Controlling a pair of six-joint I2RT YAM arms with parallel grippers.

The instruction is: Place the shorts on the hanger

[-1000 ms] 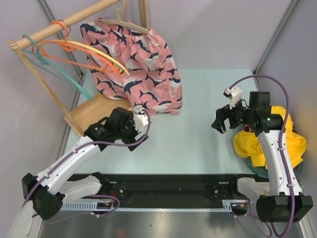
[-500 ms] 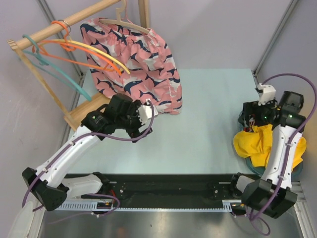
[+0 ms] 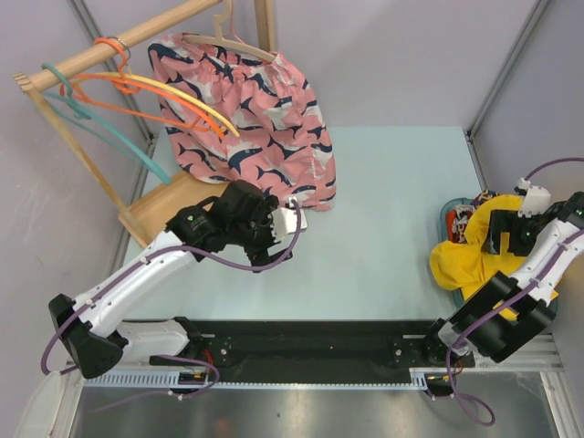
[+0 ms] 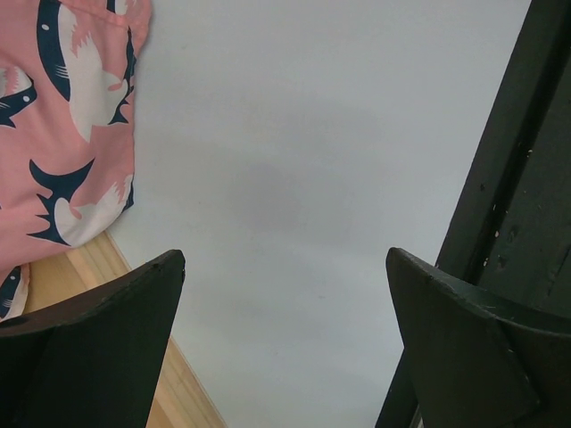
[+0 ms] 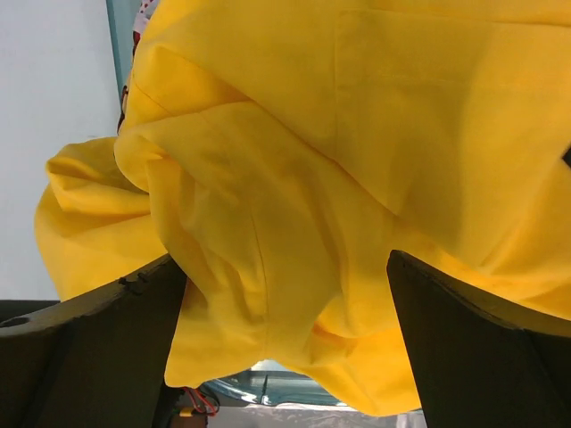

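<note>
The shorts (image 3: 465,269) lay crumpled in a teal bin (image 3: 443,222) at the surface's right edge, showing no clear long axis. The right end effector (image 5: 284,294) hovered spread just above them. The hanger (image 3: 196,102) hung from the wooden rail (image 3: 137,36), its arms slanting rightward and nearward. The left end effector (image 4: 284,285) was spread and empty.

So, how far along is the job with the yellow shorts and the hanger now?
Nothing looks done: the hanger hangs on the rack, bare. In hand: the right pincer, open, is over the bunched shorts, not gripping. The left pincer is open, empty. Remaining: grasp, lift, hang the shorts.
</note>
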